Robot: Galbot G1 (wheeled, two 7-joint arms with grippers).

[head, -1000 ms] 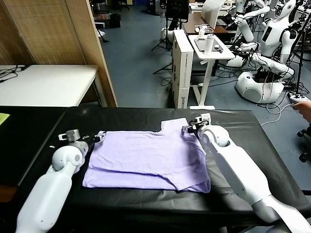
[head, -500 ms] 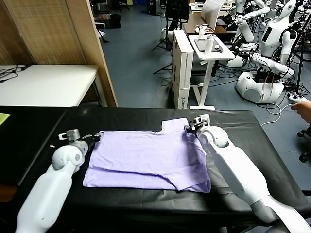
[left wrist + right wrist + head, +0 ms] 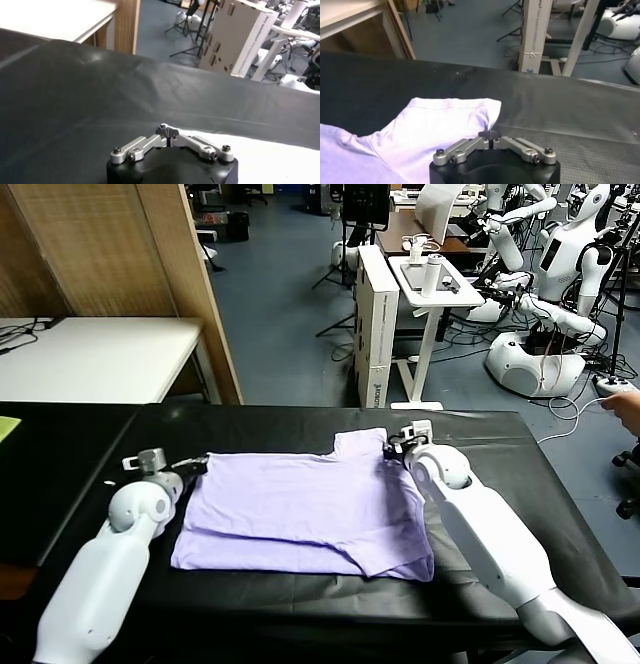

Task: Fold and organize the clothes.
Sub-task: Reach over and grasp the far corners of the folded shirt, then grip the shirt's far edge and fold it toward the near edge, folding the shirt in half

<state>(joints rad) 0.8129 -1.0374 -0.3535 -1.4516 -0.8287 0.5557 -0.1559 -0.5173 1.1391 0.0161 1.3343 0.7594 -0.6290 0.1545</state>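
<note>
The clothes are one light lavender T-shirt point(image 3: 300, 509) lying flat and partly folded on the black table point(image 3: 90, 444). My left gripper point(image 3: 193, 465) sits at the shirt's far left corner. In the left wrist view its jaws point(image 3: 168, 133) are shut, with the pale cloth edge point(image 3: 260, 157) running up to the tips. My right gripper point(image 3: 392, 449) is at the far right, by the sleeve. In the right wrist view it point(image 3: 490, 134) is shut on a pinch of the sleeve's hem, and the T-shirt point(image 3: 435, 125) puckers up toward the tips.
Beyond the table's far edge are a white side table point(image 3: 90, 354), a wooden panel point(image 3: 185, 274), a tall white box point(image 3: 375, 324), a stand with bottles point(image 3: 430, 279) and other robots point(image 3: 560, 254). A yellow-green sheet point(image 3: 6, 427) lies at the left edge.
Both grippers have closed from partly open to shut on the shirt's far corners. The arms and the shirt have barely shifted.
</note>
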